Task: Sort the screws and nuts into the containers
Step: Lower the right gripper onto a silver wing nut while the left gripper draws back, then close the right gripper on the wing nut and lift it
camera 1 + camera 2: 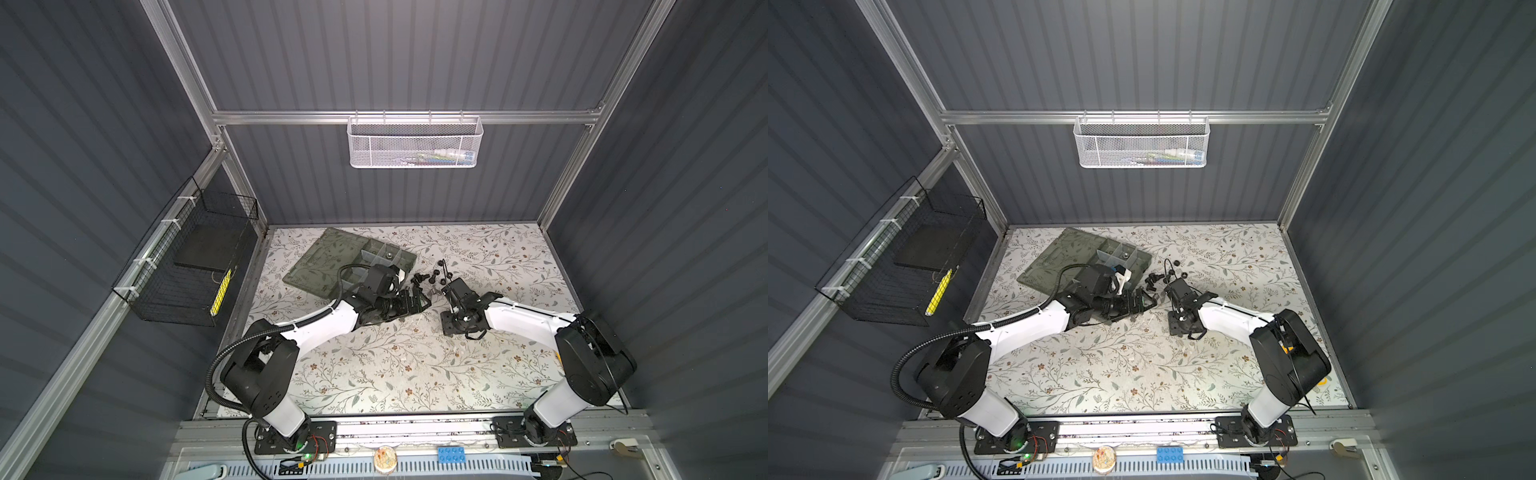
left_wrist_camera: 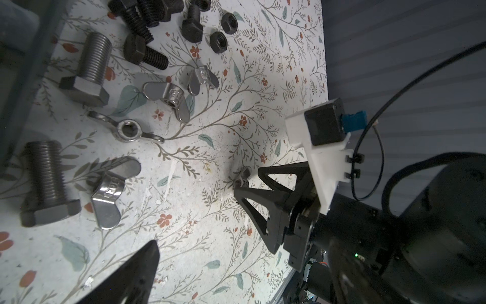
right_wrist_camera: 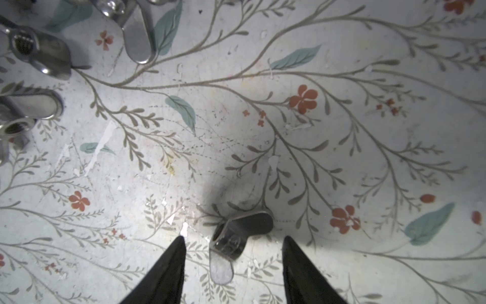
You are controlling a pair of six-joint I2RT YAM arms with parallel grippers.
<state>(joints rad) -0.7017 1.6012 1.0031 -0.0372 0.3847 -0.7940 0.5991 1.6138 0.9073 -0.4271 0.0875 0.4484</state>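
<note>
stamped marks show on the silver wing nuts [image 2: 168, 97], but they're too blurred to read. now the right claw [image 3: 233, 238]: it's low over the floral desk [image 1: 415, 365], jaws partly open, straddling a lone wing nut [image 3: 244, 226] that lies on the desk between the two black fingertips [image 3: 173, 252]. there's a strip of desk showing on each side of it, so there's no grip and no clear contact. the left claw [image 1: 422, 302] faces it from just across, spread wide. only one finger [image 2: 139, 273] shows in the left wrist view, and nothing is against it. near that finger lies the loose pile: two fat silver screws [image 2: 92, 71], a cluster of black screws [image 2: 146, 52] and two black nuts [image 2: 218, 42], with the wing nuts scattered among them. in both top views the pile sits on the desk just beside the organizer box [image 1: 316, 266], which lies at the far left with its lid folded open. the containers [image 1: 384, 259] are inside that box, one far compartment holding a small silver piece [image 1: 389, 254]. the left arm hides the nearer compartments.
</note>
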